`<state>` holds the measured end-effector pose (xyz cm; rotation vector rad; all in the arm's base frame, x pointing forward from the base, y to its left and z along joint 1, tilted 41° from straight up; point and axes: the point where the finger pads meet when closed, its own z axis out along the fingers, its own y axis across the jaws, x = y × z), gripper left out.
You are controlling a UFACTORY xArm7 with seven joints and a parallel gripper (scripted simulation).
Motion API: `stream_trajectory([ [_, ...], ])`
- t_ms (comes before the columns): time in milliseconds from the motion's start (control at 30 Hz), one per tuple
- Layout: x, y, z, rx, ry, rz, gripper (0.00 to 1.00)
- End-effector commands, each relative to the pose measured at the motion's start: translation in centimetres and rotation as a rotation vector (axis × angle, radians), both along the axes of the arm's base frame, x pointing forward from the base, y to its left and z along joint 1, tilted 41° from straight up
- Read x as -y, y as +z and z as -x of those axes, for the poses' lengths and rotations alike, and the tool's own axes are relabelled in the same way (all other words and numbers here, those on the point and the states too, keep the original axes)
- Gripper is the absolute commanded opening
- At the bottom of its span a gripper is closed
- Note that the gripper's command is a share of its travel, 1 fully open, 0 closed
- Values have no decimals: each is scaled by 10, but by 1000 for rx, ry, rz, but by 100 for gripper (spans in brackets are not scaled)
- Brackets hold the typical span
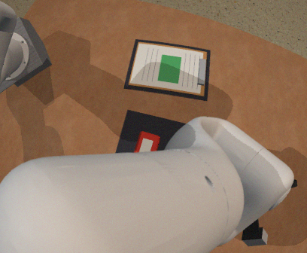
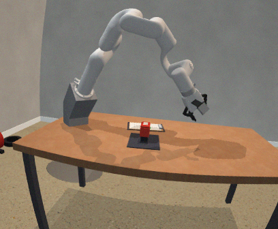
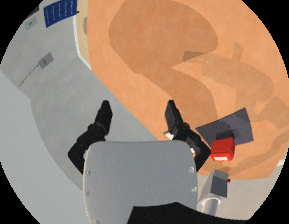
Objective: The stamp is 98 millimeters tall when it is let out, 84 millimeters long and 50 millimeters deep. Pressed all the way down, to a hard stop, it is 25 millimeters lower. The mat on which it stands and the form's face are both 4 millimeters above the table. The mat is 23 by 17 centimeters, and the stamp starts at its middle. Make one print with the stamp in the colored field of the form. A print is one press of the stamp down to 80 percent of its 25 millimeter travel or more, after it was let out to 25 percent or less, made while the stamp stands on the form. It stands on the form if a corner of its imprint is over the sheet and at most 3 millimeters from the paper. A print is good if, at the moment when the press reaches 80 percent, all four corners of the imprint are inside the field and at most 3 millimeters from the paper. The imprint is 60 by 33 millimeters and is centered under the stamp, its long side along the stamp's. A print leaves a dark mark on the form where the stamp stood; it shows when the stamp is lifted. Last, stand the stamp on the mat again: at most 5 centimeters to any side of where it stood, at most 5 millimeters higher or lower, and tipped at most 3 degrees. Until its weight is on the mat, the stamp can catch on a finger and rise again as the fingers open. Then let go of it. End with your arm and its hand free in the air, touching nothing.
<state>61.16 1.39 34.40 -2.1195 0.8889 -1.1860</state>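
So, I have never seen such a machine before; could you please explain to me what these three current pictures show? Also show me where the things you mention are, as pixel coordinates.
The machine is one white jointed robot arm, ending in a gripper with two black fingers (image 2: 195,116). The first picture looks down from above, and the arm hides much of the table. The second looks from the side at the whole arm over the brown table (image 2: 99,155). The third looks from the arm's own wrist, past its fingers. On a flat black mat (image 1: 129,126) (image 2: 133,144) (image 3: 244,120) stands a red stamp (image 1: 138,146) (image 2: 144,131) (image 3: 223,148). Beside it lies a clipboard form with a green field (image 1: 169,69). The gripper is open and holds nothing.
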Motion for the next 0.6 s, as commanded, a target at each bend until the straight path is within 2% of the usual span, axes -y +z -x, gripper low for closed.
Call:
stream_trajectory([
  [0, 3, -8, 23, -15, -73, -1, 100],
  [167, 3, -8, 23, -15, -73, -1, 100],
  [200, 5, -15, 35, -36, -108, -2, 100],
  [367, 5, -15, 35, -36, -108, -2, 100],
  [400, 7, -23, 46, -60, -138, -4, 100],
  [567, 7, -23, 46, -60, -138, -4, 100],
])
